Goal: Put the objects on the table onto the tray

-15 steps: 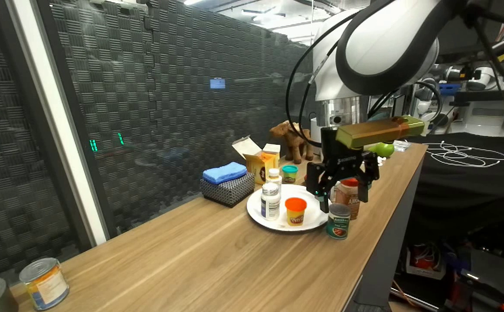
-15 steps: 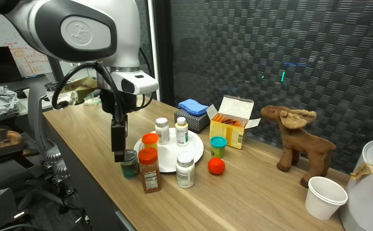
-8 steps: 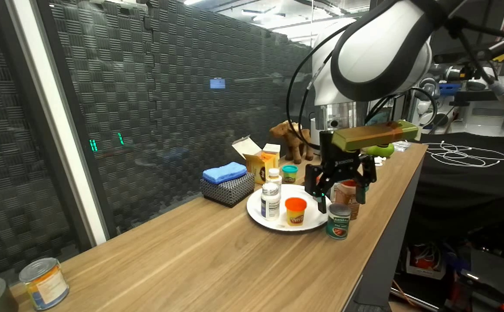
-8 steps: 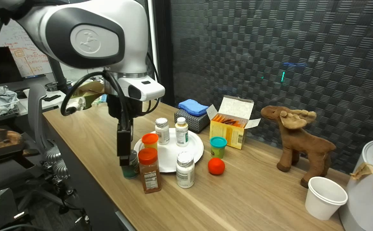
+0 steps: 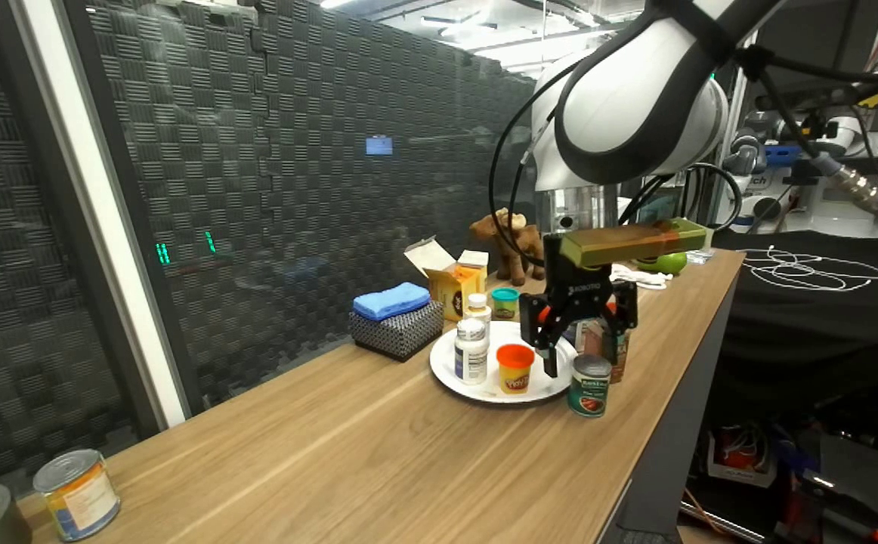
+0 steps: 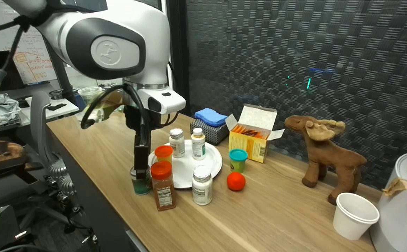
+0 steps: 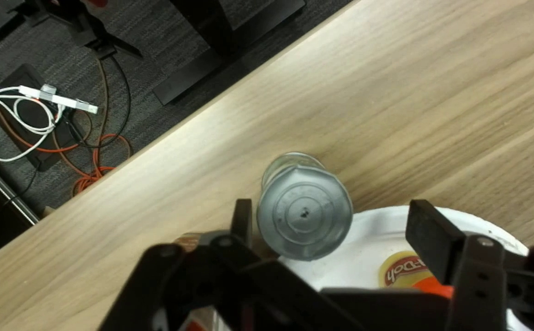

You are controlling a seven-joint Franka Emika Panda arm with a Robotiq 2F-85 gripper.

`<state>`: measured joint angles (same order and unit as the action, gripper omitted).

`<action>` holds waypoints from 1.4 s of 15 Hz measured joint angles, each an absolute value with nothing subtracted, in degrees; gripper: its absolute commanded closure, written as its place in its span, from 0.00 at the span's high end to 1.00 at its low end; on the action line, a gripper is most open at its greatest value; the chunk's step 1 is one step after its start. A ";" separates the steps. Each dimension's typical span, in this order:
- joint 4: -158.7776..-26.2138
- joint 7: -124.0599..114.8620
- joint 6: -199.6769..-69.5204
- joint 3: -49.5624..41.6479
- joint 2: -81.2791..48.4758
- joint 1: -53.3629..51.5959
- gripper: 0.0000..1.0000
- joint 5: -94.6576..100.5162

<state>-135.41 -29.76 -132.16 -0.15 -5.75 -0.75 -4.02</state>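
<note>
My gripper (image 5: 584, 355) is open, pointing down above a green tin can (image 5: 588, 389) at the rim of the white tray (image 5: 446, 375). In the wrist view the can's grey top (image 7: 304, 216) shows between my open fingers, close to the left one; the right finger (image 7: 432, 239) is over the tray. On the tray stand two white pill bottles (image 6: 177, 145) (image 6: 198, 146) and an orange-lidded cup (image 5: 514, 370). On the table (image 5: 333, 453) beside the tray stand a red-lidded jar (image 6: 163, 189), a white pill bottle (image 6: 202, 187) and a teal-lidded tub (image 6: 238, 161).
A red ball (image 6: 236, 181) lies near the tub. Behind the tray are a dark patterned box (image 5: 396, 332) with a blue cloth (image 5: 391, 301), an open yellow box (image 6: 247, 143) and a plush moose (image 6: 326, 154). Another can (image 5: 80, 495) stands at the near left end of the table in an exterior view.
My open gripper has moved towards the tray and can, leftward in an exterior view and rightward in another. It sits slightly lower than a second ago. The objects have not moved.
</note>
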 measured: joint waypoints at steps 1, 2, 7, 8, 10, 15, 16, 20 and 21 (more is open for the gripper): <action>-135.35 -29.76 -132.16 -0.15 -5.95 -0.75 0.46 -4.07; -135.35 -29.75 -132.16 -0.15 -6.08 -0.75 0.39 -4.11; -135.41 -29.73 -132.12 -0.15 -6.26 -0.75 0.21 -4.60; -135.50 -29.70 -132.12 -0.14 -6.17 -0.75 0.21 -4.90; -135.77 -29.69 -132.12 -0.11 -5.61 -0.81 0.21 -4.96; -135.73 -31.11 -128.58 -0.18 -0.21 -0.75 0.21 -1.88; -135.29 -31.42 -127.00 -0.20 0.96 -0.66 0.21 -0.75; -131.08 -31.34 -122.24 -0.21 1.39 -0.05 0.21 1.28; -129.68 -31.32 -121.82 -0.22 0.47 0.06 0.21 1.36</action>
<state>-129.68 -31.32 -121.82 -0.22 0.47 0.06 1.36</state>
